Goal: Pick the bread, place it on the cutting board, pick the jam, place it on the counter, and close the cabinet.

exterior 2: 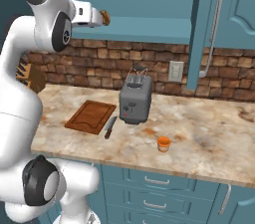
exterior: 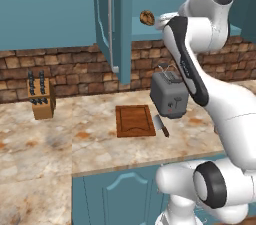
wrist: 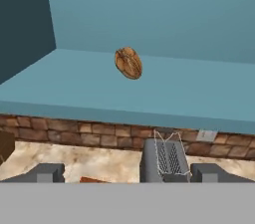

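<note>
One toaster, one bread on one cabinet shelf.

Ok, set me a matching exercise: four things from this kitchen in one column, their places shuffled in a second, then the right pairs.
Things
1. bread
2. jam
3. cutting board
4. knife block

Places
A. flat on the counter, left of the toaster
B. on the open cabinet shelf, ahead of the gripper
C. at the brick wall, on the counter's far left
D. near the counter's front edge, right of the toaster

Pairs: 1-B, 2-D, 3-A, 4-C
</note>
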You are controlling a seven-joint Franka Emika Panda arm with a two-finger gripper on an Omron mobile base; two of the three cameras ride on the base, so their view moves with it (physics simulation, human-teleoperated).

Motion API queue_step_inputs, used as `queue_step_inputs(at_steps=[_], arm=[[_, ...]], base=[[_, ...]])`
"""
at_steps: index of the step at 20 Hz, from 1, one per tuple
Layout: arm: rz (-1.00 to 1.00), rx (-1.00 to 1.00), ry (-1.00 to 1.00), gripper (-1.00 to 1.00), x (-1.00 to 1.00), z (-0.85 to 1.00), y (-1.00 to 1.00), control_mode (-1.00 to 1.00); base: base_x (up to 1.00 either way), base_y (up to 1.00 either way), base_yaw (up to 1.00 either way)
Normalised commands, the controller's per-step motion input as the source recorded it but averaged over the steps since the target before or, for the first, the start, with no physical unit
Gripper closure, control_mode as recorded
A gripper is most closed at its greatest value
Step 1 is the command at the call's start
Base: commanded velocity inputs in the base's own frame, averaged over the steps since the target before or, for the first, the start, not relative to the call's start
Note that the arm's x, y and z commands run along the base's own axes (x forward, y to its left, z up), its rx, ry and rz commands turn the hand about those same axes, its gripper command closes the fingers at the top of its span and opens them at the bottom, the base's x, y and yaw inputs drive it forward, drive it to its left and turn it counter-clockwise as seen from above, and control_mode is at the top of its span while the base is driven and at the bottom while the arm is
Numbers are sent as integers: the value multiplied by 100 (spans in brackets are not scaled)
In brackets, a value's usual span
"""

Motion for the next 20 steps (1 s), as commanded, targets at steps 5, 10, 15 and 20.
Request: queue_step_inputs(at_steps=[5,10,15,20], arm=[[0,0,0,-100,61,-14,2,-100],[1,0,0,-100,65,-3,0,-100],[1,0,0,-100,54,-4,0,-100],[3,0,0,-100,46,-1,1,-100]], base=[[0,0,0],[0,0,0],[0,0,0],[0,0,0]])
